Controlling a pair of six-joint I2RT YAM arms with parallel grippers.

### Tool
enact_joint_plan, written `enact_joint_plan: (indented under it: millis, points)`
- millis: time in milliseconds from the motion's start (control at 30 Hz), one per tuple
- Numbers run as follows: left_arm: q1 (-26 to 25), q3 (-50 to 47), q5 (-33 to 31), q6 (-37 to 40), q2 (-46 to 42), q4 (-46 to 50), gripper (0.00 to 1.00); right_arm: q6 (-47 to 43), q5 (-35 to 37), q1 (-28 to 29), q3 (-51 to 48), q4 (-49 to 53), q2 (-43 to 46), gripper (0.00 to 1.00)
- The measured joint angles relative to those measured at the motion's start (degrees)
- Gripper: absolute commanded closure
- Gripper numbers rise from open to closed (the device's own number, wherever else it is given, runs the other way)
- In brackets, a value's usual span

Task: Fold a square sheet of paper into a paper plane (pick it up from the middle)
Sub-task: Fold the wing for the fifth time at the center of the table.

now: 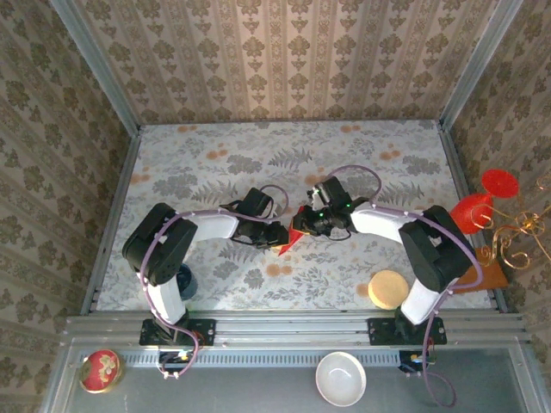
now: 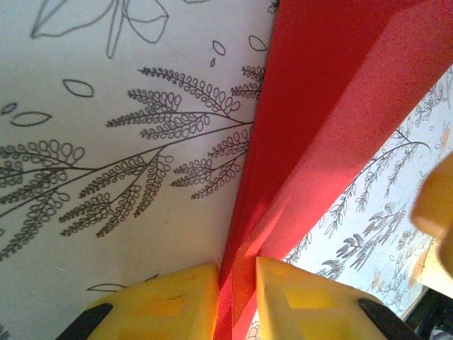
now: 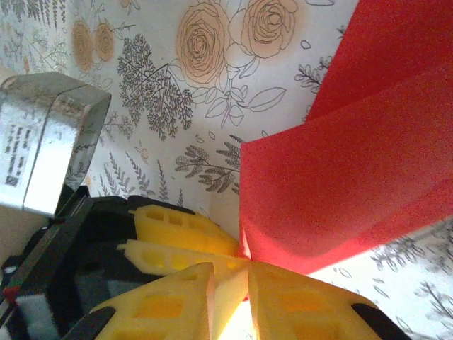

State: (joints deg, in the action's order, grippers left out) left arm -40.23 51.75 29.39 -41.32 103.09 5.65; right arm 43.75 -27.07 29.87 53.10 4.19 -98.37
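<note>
Left gripper (image 2: 237, 303): part open at the red paper sheet (image 2: 333, 106); its two yellow fingertips (image 2: 163, 308) have the paper's folded edge between them, not yet gripped.
Right gripper (image 3: 230, 294): jaws drawn almost together, with the lower corner of the sheet caught at their tips.
Grippers together: in the top view they meet tip to tip over the middle of the table, the left one touching or just beside the right one; in the right wrist view the left one's yellow fingers lie just left of the right one's tips.
Red paper sheet: partly folded, several layers overlapping with a straight crease that runs away from the left gripper's tips. It fans out up and to the right of both grippers in the wrist views. In the top view a red point hangs just below the spot where the grippers meet.
Floral tablecloth (image 1: 207, 163): spreads beneath both grippers and behind the paper.
Silver housing with a printed label (image 3: 49, 134): up and left of the right gripper's fingers.
Red stemmed glass (image 1: 467, 215): well to the right of the right gripper, at the table's edge.
Gold wire ornament (image 1: 516, 237): farther right again, past the glass.
Round tan disc (image 1: 387, 288): right of the right gripper and nearer, by that arm's base.
White bowl (image 1: 340, 379): on the metal ledge, well nearer than both grippers.
Round red tin (image 1: 101, 370): on the same ledge, far left of the left gripper.
</note>
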Motion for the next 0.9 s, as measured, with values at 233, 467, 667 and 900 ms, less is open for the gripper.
enact_joint_plan:
  millis: [233,467,667,900]
  points:
    - [0.15,0.07,0.24,0.00,0.09,0.20,0.78,-0.02,-0.24,0.02,1.70,-0.24,-3.74,0.79]
    - [0.15,0.11,0.24,0.00,0.09,0.28,0.78,-0.02,1.68,0.02,2.78,1.49,-5.31,0.79]
    - [0.15,0.17,0.24,0.00,0.17,0.37,0.79,-0.02,2.95,0.02,2.78,2.23,-5.73,0.78]
    - [0.15,0.17,0.22,0.00,0.20,0.39,0.80,-0.02,3.21,0.02,2.80,2.27,-6.51,0.79]
